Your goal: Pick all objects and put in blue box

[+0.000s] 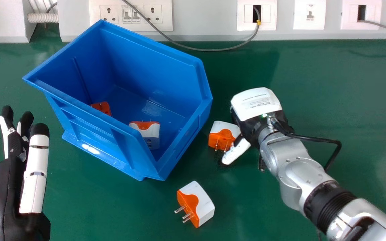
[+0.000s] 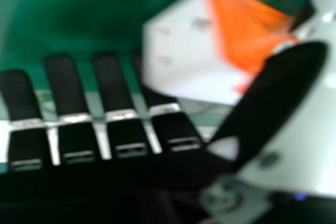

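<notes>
Plug adapter (image 1: 223, 134) at right hand (image 1: 256, 103): prongs (image 1: 216, 145) toward robot, long axis unclear; hand's fingers (image 2: 113, 85) straight.

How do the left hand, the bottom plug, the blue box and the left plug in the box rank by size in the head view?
Blue box
Left hand
Bottom plug
Left plug, partly hidden

Right robot hand (image 1: 256, 103) at orange-white adapter (image 1: 222, 134) beside blue box (image 1: 94, 134).
</notes>
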